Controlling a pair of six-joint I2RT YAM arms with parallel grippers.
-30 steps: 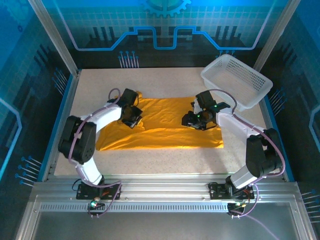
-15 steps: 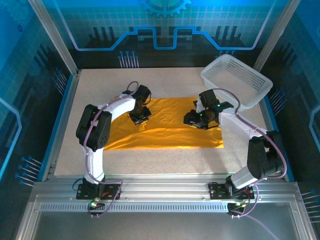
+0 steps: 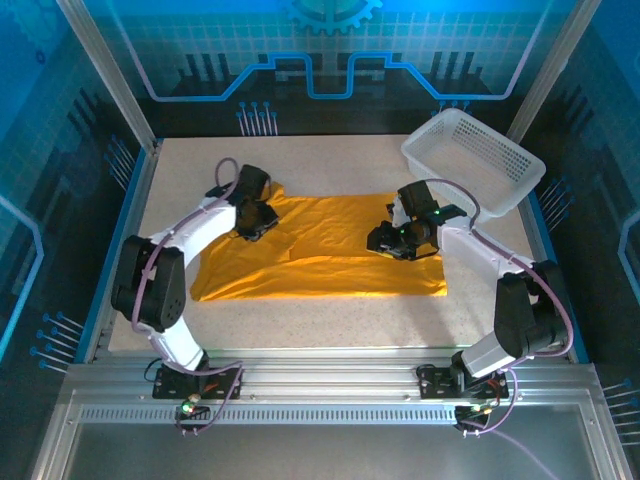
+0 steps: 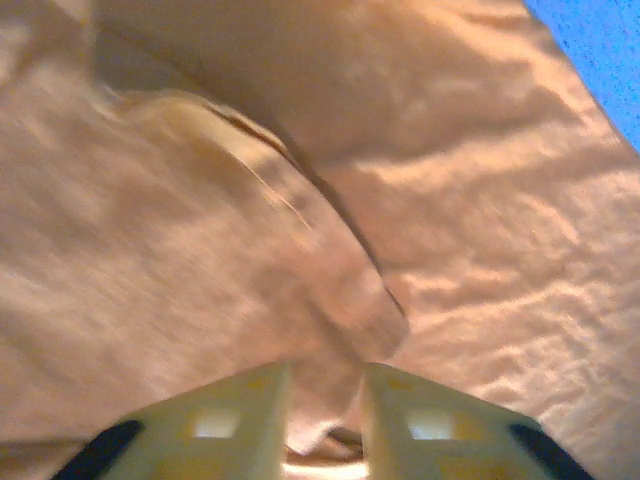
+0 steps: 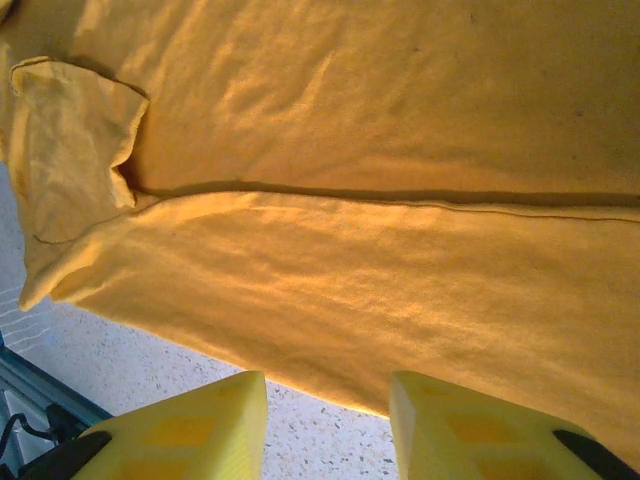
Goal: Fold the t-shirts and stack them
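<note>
The orange-yellow t-shirt (image 3: 330, 250) lies spread across the middle of the table, with a long fold line running along it (image 5: 380, 195). My left gripper (image 3: 255, 215) is over the shirt's upper left part. In the left wrist view its jaws (image 4: 325, 400) stand narrow, with nothing pinched between them. My right gripper (image 3: 395, 240) hovers over the shirt's right end. Its jaws (image 5: 328, 410) are open, with nothing between them, just above the edge of the cloth (image 5: 380, 150). A sleeve (image 5: 70, 150) lies at the left of that view.
A white mesh basket (image 3: 475, 160) stands tilted at the back right corner, close behind my right arm. Speckled tabletop (image 3: 330, 320) shows in front of the shirt and behind it (image 3: 330, 160). Aluminium rails frame the table.
My left gripper swung right over the shirt, then back to the upper left, and the shirt's left edge stayed in place. The right gripper has barely moved.
</note>
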